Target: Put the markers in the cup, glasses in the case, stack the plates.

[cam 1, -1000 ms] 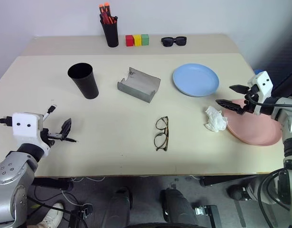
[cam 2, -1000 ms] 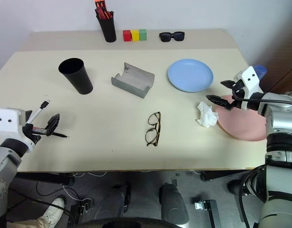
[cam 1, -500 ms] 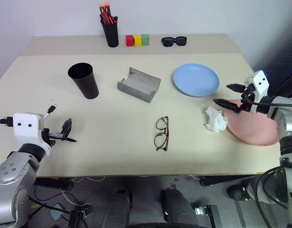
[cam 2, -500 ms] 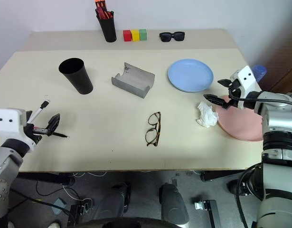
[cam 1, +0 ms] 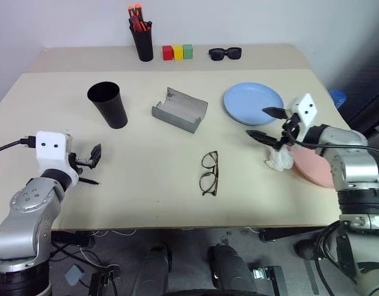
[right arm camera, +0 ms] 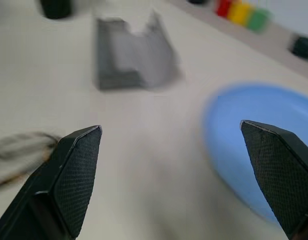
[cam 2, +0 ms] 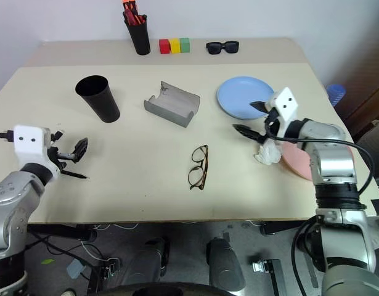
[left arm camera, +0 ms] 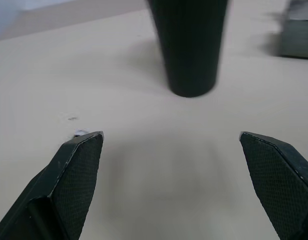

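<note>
The black cup (cam 1: 107,105) stands upright at the left of the table, straight ahead of my open left gripper (cam 1: 90,159). A dark marker (cam 1: 88,181) lies on the table just on the near side of that gripper. The grey case (cam 1: 180,110) lies open at the centre, and the glasses (cam 1: 208,173) lie folded shut nearer the front edge. My right gripper (cam 1: 264,123) hangs open and empty over the near edge of the light blue plate (cam 1: 253,102). My right arm partly hides the pink plate (cam 1: 312,168).
A crumpled white tissue (cam 1: 279,158) lies between the pink plate and the glasses. On the back ledge stand a black pen holder (cam 1: 142,38) with orange-capped markers, three coloured blocks (cam 1: 178,52) and black sunglasses (cam 1: 225,53).
My right gripper has swung left from over the pink plate to the blue plate's near edge. My left gripper has moved a little forward, toward the cup.
</note>
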{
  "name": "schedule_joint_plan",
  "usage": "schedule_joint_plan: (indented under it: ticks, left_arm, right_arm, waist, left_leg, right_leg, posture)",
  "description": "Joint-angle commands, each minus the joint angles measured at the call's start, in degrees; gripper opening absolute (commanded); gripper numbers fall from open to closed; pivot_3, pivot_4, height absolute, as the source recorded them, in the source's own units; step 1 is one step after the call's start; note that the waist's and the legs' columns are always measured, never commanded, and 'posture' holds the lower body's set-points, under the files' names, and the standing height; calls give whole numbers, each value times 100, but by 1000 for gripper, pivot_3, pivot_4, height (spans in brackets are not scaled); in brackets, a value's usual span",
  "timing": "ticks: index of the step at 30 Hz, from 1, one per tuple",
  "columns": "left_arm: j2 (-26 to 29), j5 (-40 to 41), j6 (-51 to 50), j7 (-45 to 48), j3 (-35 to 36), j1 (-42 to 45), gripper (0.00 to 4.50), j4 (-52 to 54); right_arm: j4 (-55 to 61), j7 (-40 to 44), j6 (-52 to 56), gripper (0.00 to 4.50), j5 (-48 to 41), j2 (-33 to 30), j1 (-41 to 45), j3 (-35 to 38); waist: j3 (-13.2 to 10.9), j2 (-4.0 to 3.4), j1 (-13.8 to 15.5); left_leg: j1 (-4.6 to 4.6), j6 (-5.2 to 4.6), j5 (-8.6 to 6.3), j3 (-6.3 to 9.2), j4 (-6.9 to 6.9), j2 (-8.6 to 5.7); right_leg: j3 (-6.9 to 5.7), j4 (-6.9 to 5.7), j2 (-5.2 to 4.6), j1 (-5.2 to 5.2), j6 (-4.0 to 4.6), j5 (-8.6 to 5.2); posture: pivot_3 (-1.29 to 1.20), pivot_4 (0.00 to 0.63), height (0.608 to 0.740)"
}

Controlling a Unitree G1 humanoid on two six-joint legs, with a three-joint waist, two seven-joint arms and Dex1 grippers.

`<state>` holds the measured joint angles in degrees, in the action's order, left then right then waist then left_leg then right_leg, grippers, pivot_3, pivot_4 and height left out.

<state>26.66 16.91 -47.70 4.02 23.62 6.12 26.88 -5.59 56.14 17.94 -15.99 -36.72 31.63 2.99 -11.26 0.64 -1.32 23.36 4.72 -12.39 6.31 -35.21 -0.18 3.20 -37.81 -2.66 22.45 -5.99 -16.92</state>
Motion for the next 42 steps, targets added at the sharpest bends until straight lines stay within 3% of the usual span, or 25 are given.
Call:
schedule_joint_plan:
  ticks: [1, 8, 12, 16, 25, 29, 34, 42]
  left_arm:
    - [-1018, -615, -971, -1781, 511, 685, 4477, 381]
    - [-2632, -1302, -2413, -3057, 621, 1506, 4477, 1115]
    - [-3177, -1597, -2869, -3379, 1105, 1873, 4477, 1051]
    - [-3369, -1758, -3141, -3432, 1407, 2200, 4477, 906]
    - [-3111, -1913, -3317, -3293, 2023, 2799, 4477, 214]
    - [-3141, -1993, -3352, -3297, 2281, 2973, 2675, -1]
    - [-3244, -1987, -3308, -3270, 2501, 3136, 68, -130]
    - [-2564, -2026, -1811, -2819, 1517, 2952, 25, -101]
  right_arm:
    - [1236, 99, 317, 4500, -282, 387, -148, -638]
    - [1733, 70, 573, 4500, -436, 983, -205, -1311]
    - [1686, 131, 527, 4500, -426, 1065, -226, -1461]
    - [1669, 139, 484, 4500, -391, 1088, -249, -1522]
    - [2014, -48, 510, 4500, -351, 1078, -585, -1587]
    - [2142, -189, 568, 4500, -360, 1089, -658, -1568]
    - [2289, -285, 641, 4500, -389, 1059, -716, -1569]
    - [2308, -353, 693, 4500, -384, 1077, -653, -1574]
  waist:
    - [5, 10, 19]
    - [8, 32, 55]
    - [7, 34, 29]
    - [6, 36, 20]
    - [4, 40, 22]
    - [4, 41, 19]
    - [5, 41, 22]
    - [2, 45, 23]
  left_leg:
    - [1, 0, 0, 4, -4, -2]
    - [4, 2, 0, 13, -22, -8]
    - [3, 3, 1, 14, -23, -9]
    - [2, 3, 1, 14, -22, -8]
    - [3, 6, 2, 15, -22, -9]
    - [3, 8, 3, 15, -22, -8]
    - [2, 10, 4, 15, -21, -8]
    - [2, 16, 6, 16, -18, -8]
  right_leg:
    - [-2, -5, -1, 0, -3, 1]
    - [-11, -16, -2, -4, -9, 4]
    - [-13, -17, 1, -3, -8, 4]
    - [-13, -19, 2, 0, -8, 4]
    - [-14, -19, 2, -1, -9, 4]
    - [-14, -19, 2, -1, -9, 4]
    - [-14, -19, 2, -1, -9, 4]
    - [-14, -19, 2, 1, -9, 4]
  posture:
    - [0, 150, 740]
    - [0, 150, 740]
    - [0, 150, 740]
    - [0, 150, 740]
    - [0, 150, 740]
    - [0, 150, 740]
    - [0, 150, 740]
    - [0, 150, 740]
